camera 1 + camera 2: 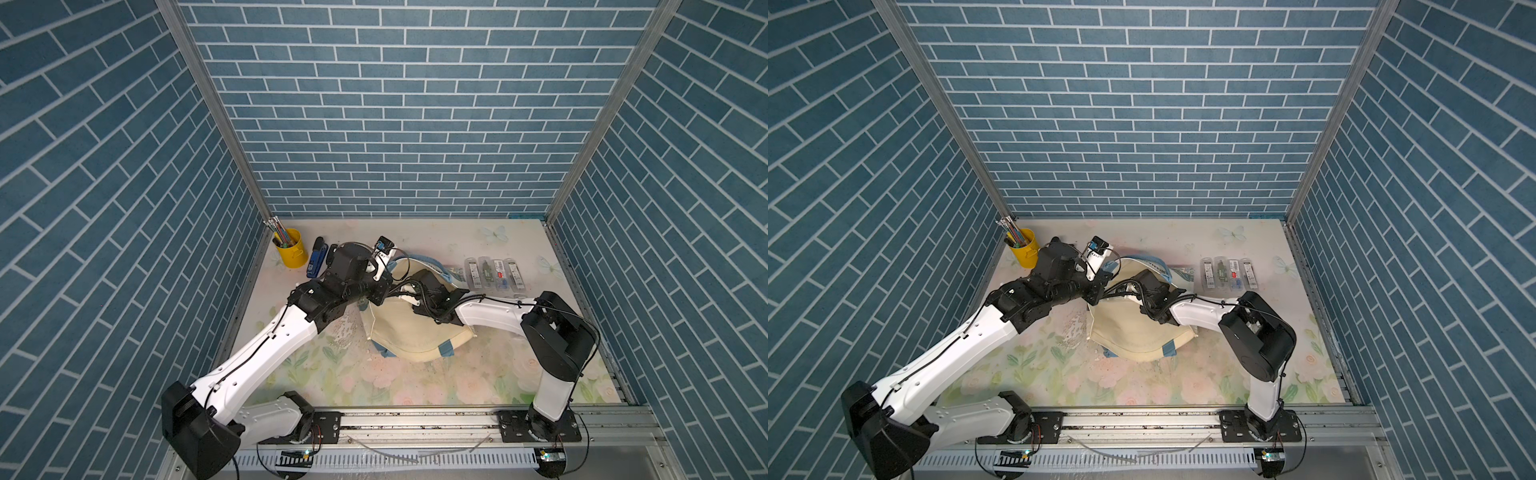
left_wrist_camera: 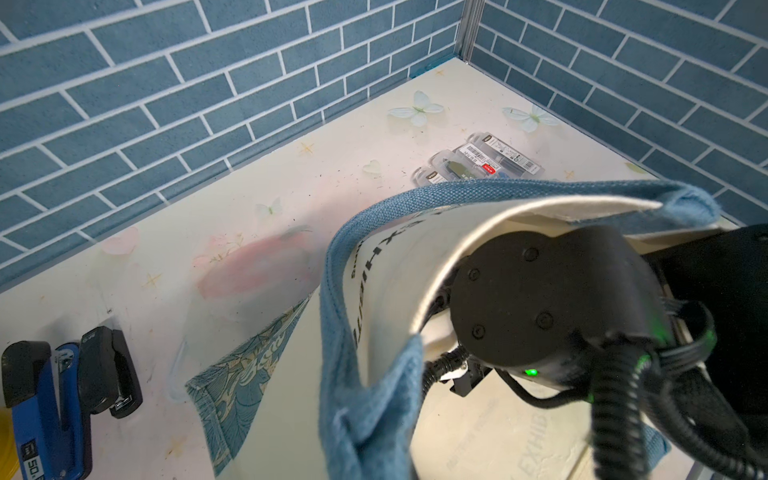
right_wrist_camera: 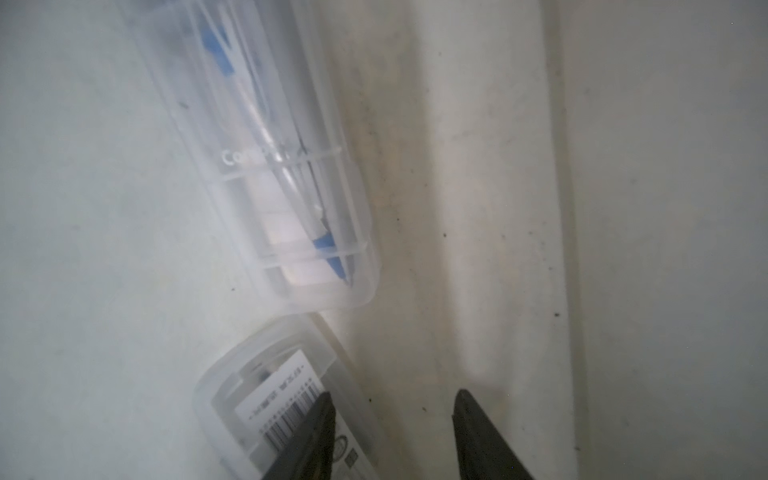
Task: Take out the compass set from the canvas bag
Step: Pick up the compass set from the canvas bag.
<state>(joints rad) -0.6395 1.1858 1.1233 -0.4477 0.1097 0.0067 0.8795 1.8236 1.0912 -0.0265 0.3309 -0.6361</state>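
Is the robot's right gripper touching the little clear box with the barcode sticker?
Cannot tell. In the right wrist view, one fingertip of the open right gripper overlaps the clear box, but no contact or gap shows plainly.

My right arm (image 1: 490, 311) reaches into the canvas bag (image 1: 415, 336) on the counter (image 1: 374, 374); four clear cases (image 1: 494, 274) lie in a row beside it.

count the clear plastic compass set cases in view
6. Four clear plastic compass set cases lie in a row on the floral table, back right. Two more lie inside the cream canvas bag, seen from the right wrist. Others may be hidden inside.
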